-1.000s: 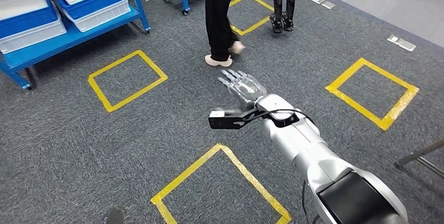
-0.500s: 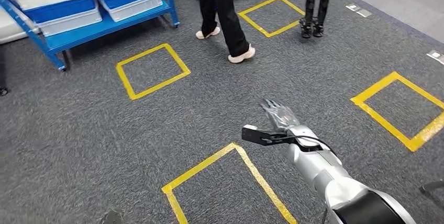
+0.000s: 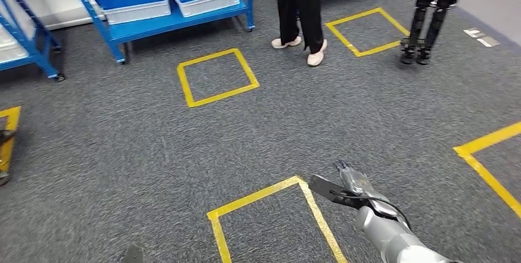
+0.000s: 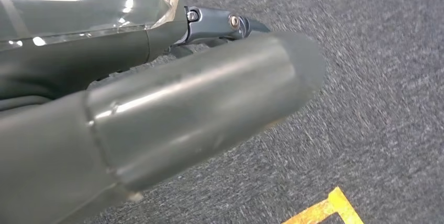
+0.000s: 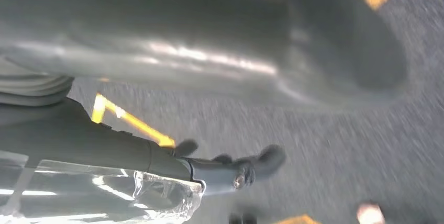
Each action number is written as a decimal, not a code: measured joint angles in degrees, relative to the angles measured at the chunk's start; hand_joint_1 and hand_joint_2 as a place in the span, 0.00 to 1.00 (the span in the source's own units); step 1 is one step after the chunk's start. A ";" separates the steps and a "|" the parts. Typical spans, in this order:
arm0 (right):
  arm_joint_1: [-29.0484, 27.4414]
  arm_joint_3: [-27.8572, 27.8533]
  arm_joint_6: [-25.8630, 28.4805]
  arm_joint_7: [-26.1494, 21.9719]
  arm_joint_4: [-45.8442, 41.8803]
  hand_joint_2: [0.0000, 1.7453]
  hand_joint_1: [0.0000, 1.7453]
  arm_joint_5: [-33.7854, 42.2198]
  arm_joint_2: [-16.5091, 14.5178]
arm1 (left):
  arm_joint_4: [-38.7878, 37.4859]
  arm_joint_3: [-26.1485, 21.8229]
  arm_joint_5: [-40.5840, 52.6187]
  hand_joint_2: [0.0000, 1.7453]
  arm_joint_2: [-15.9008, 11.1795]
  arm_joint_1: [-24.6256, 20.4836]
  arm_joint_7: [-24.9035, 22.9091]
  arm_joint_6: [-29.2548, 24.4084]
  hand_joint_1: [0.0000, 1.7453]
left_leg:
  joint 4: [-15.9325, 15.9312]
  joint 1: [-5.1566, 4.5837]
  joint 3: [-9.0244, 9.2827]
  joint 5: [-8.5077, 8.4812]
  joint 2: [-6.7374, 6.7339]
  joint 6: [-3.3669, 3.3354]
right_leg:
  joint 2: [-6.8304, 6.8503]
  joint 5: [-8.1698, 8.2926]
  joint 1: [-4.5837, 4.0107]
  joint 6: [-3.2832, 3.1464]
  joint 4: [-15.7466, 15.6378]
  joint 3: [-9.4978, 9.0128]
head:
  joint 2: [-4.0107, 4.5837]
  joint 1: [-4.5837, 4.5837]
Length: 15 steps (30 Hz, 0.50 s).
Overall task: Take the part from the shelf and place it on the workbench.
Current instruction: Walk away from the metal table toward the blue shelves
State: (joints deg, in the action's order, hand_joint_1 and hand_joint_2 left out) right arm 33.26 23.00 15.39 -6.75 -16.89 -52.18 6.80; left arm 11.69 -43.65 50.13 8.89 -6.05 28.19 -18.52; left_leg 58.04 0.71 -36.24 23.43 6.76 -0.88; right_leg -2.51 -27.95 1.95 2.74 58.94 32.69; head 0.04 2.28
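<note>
Right hand (image 3: pixel 351 180) is empty, fingers loose and apart; left hand (image 4: pixel 157 124) is too close-up to tell. The part is presumably somewhere on the blue shelf (image 3: pixel 175 20), can't pick it out. A person (image 3: pixel 299 11) stands beside that shelf, so bumping them looks like the risk.

I count five yellow tape squares on the grey carpet: one whole square (image 3: pixel 217 77) before the shelving, a second (image 3: pixel 367 31) further right, a third (image 3: pixel 274 223) by my arm, and partial ones at the right edge (image 3: pixel 489 163) and the left edge (image 3: pixel 7 137). Three blue metal shelf racks stand at the back, one central (image 3: pixel 178 20), one at the left (image 3: pixel 24 51) and one further right. One person in black trousers (image 3: pixel 300 11). One dark legged robot (image 3: pixel 430 14).
</note>
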 joint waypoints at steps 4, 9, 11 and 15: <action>-2.85 -2.68 -2.23 1.10 0.53 0.00 0.00 3.14 -1.15 | -0.05 -0.58 -1.13 0.00 -0.15 0.49 -1.94 2.20 0.00 | 1.56 0.20 -1.18 0.92 -1.77 0.95 | 2.00 0.55 -0.23 -1.71 0.01 0.01 | 0.00 0.12; -7.60 -6.34 -3.02 1.63 1.47 0.00 0.00 6.11 -2.62 | -0.09 -0.87 -1.47 0.00 -0.08 0.70 -3.18 3.88 0.00 | 16.60 0.00 -7.80 8.19 -6.53 1.14 | 5.34 0.36 -1.30 -2.82 -0.03 0.08 | 0.00 0.53; -9.13 -7.76 -3.21 1.92 1.73 0.00 0.00 7.10 -3.11 | -0.10 -0.99 -1.25 0.00 -0.02 0.84 -3.45 3.98 0.00 | 13.26 -0.31 -5.59 6.16 -6.95 0.24 | 6.77 0.23 -1.82 -3.00 -0.05 0.02 | 0.00 0.54; -11.41 -10.05 -2.94 2.21 1.98 0.00 0.00 7.83 -3.98 | -0.05 -1.32 -0.81 0.00 0.01 0.57 -3.80 4.06 0.00 | 1.19 -2.26 1.53 2.79 -10.91 -2.54 | 9.13 -0.05 -2.39 -3.08 -0.13 -0.30 | 0.00 0.42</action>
State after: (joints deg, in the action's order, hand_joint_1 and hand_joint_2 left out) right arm 21.85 12.95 12.45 -4.54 -14.91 -44.35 2.82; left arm 11.64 -44.98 49.33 8.90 -5.48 24.38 -14.46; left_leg 59.23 -1.55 -34.71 26.22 -4.15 -3.42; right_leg 6.62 -28.00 -0.44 -0.34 58.81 32.38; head 0.04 2.70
